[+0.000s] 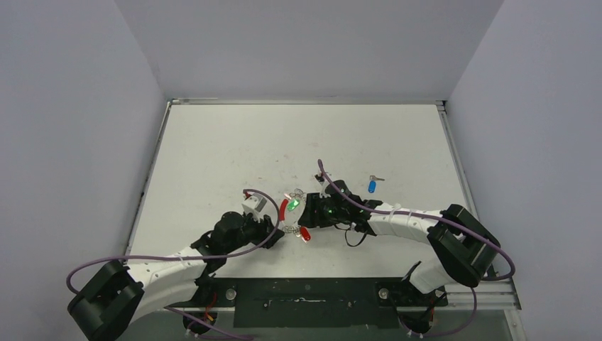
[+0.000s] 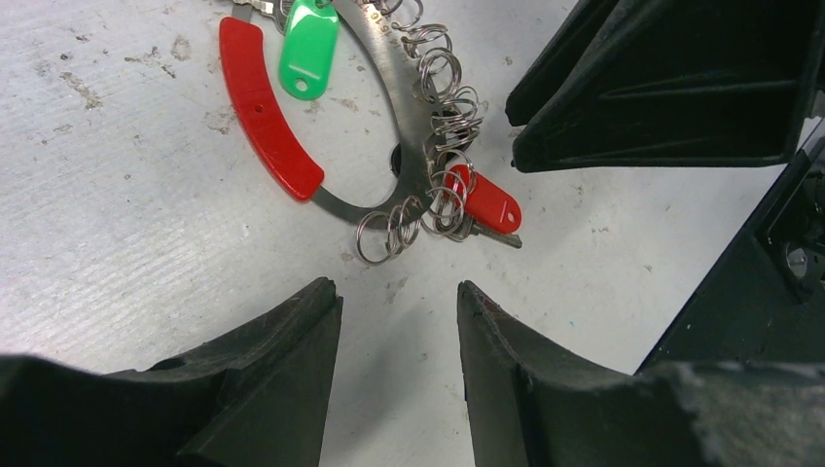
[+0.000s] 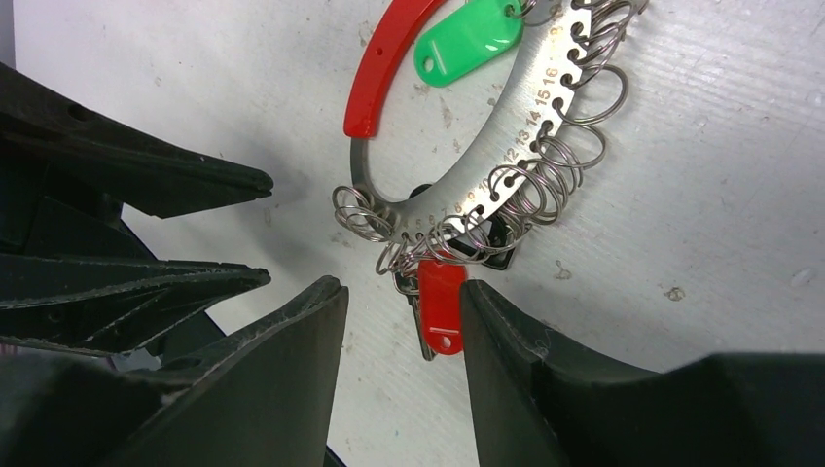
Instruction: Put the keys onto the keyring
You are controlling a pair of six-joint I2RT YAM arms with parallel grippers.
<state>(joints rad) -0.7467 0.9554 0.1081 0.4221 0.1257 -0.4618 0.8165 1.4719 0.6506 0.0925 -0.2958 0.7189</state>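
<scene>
Left gripper [image 2: 397, 292] and right gripper [image 3: 401, 284] are both part-open and empty, flanking the keyring [image 2: 384, 107] mid-bench [image 1: 234, 142]. Green key [image 2: 308, 47] looks threaded. Blue key [image 1: 372, 186] lies loose toward the right edge, and next the left gripper moves in to grip the keyring.

The keyring [image 3: 525, 112], a flat silver band with a red arc and many wire loops, lies mid-table, the green key [image 3: 467, 41] across its opening and the blue key [image 1: 372, 187] well apart toward the right edge.
</scene>
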